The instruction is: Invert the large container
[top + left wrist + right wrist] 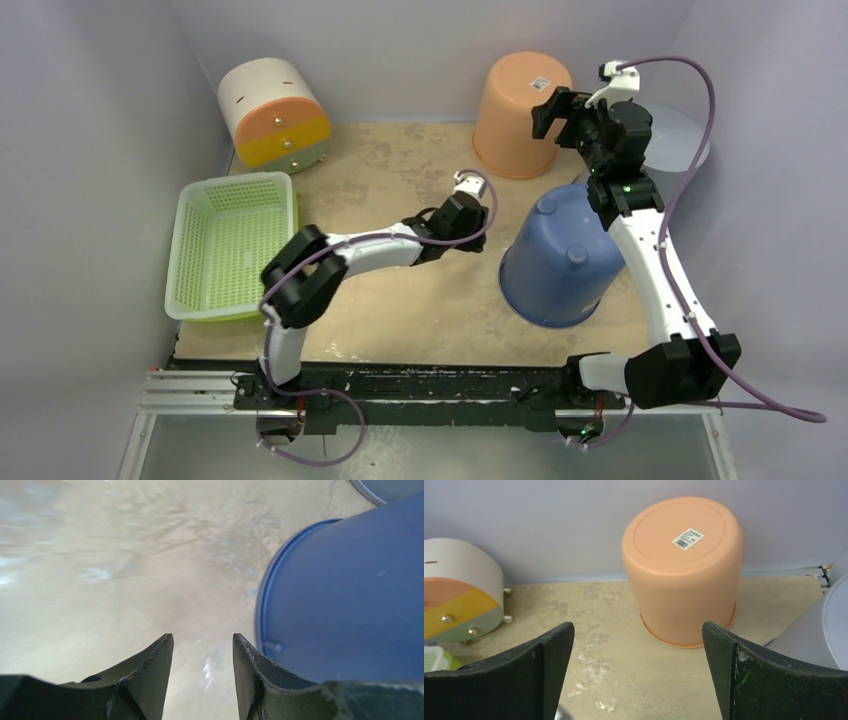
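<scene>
Top view: blue bucket [560,262] on counter [400,170]; L+R jaws open, empty.
Prob. light, stiff, slick plastic; grab by rim [546,319].

Lab robot test cell. Plain lavender panel walls [400,50] box in a stained beige tabletop [400,160]; arm bases [600,372] bolted to an aluminium rail [200,395], purple cables [665,59] looping loose. Loose household plastics on it: orange bucket [681,570] dead ahead of the right gripper [636,625], small drawer chest [459,595] to its left, green basket [235,181] well to the left of the left gripper [202,637].
</scene>
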{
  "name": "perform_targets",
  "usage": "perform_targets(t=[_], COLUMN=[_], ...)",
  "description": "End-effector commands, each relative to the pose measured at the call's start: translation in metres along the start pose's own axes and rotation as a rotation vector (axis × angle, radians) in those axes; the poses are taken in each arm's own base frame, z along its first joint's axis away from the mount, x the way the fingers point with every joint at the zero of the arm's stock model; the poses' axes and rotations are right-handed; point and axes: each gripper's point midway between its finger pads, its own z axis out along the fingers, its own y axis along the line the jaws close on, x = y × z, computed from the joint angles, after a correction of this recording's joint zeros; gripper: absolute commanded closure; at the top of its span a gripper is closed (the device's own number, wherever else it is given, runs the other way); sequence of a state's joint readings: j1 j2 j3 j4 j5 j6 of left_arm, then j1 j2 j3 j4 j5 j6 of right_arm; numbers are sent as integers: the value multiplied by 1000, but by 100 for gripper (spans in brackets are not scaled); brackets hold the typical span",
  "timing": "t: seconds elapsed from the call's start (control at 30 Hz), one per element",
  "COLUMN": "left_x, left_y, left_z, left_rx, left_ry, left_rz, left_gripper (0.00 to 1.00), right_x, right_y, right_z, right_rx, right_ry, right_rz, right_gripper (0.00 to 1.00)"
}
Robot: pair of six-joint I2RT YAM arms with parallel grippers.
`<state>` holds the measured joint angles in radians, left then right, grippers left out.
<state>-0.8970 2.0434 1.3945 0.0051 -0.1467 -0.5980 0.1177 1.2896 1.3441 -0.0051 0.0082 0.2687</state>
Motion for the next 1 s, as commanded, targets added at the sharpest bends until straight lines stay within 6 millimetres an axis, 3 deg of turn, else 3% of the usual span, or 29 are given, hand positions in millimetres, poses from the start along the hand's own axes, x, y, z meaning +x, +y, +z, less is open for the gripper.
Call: perform_targets(t=[0.0,0.17,0.27,0.33,0.47,0.67,0.83,0.97], left_x=[-67,-97,-104,-104,-101,-85,-77,-65], left_y=[56,152,215,244,283,331,354,372], left_z=[-90,-162,-202,-219,-240,-265,-287,-285], left_rx=[-246,-420,-586,-667,-835,-1084,-1215,-1241], left_ry=[-133,-199,-228,-240,-227,-263,-357,-335], left_rz=[136,-15,-57,-89,-133,-215,-275,-313], left_gripper=[55,56,57,58,60,60,60,60], right_x=[-15,3,18,29,47,61,72,78], right_y=[20,43,61,73,88,86,84,84], right_z=[0,3,7,10,14,14,16,16], right_rx=[-85,-138,-173,-192,-230,-228,-224,-229], right_ry=[-30,4,33,56,98,118,139,149], right_rz=[-23,-28,-36,-43,-48,-51,-57,-55], right_gripper=[0,0,0,0,0,0,0,0])
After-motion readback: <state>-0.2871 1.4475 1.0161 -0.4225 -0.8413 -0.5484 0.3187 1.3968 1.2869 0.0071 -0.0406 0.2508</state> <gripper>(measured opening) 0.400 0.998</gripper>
